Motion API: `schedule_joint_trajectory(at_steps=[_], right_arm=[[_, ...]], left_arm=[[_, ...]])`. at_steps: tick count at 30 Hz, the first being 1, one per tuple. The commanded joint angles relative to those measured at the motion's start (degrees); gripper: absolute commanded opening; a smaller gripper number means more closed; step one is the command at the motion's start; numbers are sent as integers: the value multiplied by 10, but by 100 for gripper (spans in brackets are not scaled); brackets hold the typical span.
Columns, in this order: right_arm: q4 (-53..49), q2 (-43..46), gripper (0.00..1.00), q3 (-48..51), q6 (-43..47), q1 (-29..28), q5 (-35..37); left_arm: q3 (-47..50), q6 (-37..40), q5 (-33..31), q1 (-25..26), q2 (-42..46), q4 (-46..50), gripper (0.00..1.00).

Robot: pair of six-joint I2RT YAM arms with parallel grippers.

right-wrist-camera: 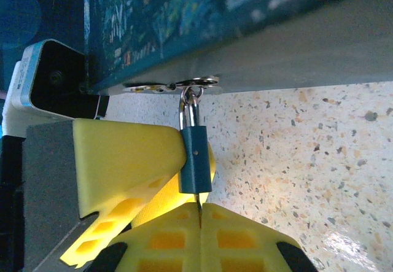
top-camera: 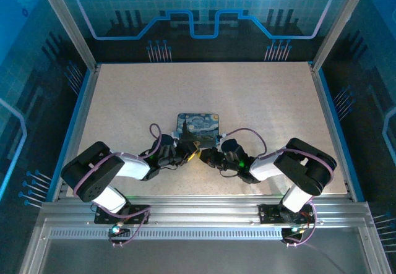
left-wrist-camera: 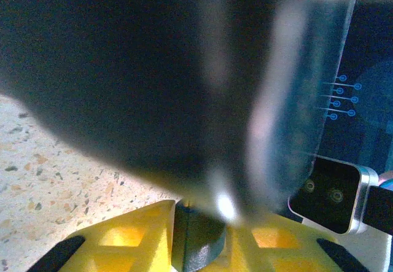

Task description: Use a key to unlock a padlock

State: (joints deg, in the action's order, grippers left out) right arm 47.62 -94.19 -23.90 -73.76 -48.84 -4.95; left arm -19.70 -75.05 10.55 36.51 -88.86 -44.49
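- Padlock [right-wrist-camera: 195,158] hangs upright, centre of the right wrist view, from the starry box [right-wrist-camera: 184,26] ring [right-wrist-camera: 199,83], apparently pinched by the left gripper [left-wrist-camera: 198,220].
- Right gripper [right-wrist-camera: 200,212], directly below, clenches the key [right-wrist-camera: 198,199], in line with the lock's vertical axis.

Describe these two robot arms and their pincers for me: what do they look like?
The left arm and right arm both have chunky black joints linked by white tubular segments, with purple cables looping alongside. A small green light glows on the right one. The fingers are bright yellow wedges with lattice cut-outs.
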Motion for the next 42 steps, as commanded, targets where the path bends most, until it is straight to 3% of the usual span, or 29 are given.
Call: schedule_joint_trajectory(at_steps=[1, 10, 19, 23, 26, 29, 36, 42], right_arm=[[23, 3, 1, -1, -6, -5, -6], [-17, 33, 12, 11, 12, -4, 3], [-159, 136, 32, 24, 87, -3, 42], [-290, 215, 44, 8, 188, -1, 71], [-414, 291, 54, -20, 313, 1, 106], [-466, 342, 60, -34, 414, 2, 121], [-480, 403, 77, -39, 593, 1, 127], [-432, 411, 83, -21, 729, -27, 139]], left_arm=[[-1, -6, -3, 9, -10, -14, 22], [-4, 0, -5, 12, 0, -7, 8], [-9, 0, -6, 14, 15, 8, 7], [-14, 1, -4, 15, 24, 20, 7], [-20, 5, -3, 15, 35, 39, 7], [-27, 7, -4, 15, 48, 66, 7], [-42, -1, -1, 15, 68, 106, 4], [-71, -22, 11, 15, 72, 165, 0]])
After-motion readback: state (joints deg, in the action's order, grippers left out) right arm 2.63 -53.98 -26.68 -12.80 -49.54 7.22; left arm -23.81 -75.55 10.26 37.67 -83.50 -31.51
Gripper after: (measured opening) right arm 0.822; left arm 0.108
